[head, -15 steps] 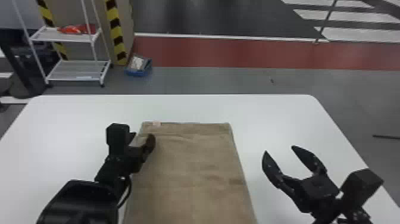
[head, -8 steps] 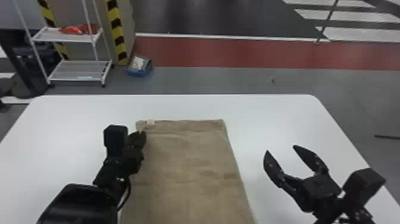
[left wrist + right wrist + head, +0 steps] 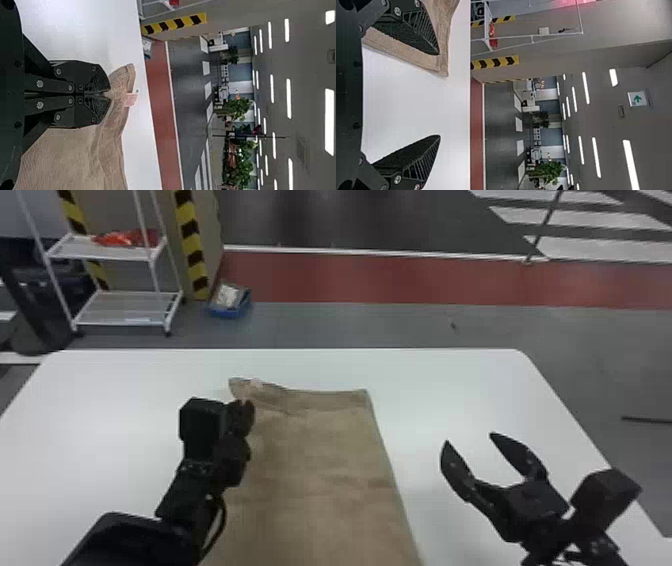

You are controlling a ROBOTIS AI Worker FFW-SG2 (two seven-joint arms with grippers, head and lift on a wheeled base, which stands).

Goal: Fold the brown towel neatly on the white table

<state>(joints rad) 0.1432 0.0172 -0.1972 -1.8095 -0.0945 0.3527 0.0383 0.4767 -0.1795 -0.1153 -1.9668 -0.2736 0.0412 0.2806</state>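
While the brown towel (image 3: 320, 460) on the table (image 3: 115, 400) is pinched near its far left corner (image 3: 239, 386) by the left gripper (image 3: 109, 93), jaws closed, its far right corner (image 3: 361, 396) is not gripped by the open-jawed right gripper (image 3: 440, 95).

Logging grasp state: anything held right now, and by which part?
Brown towel, near its far-left corner, beside the small pale label, in the jaws of the left gripper. Right gripper open, holding nothing.

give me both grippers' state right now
Left gripper: closed, pinching the brown towel near its far left corner.
Right gripper: open, empty, to the towel's right.
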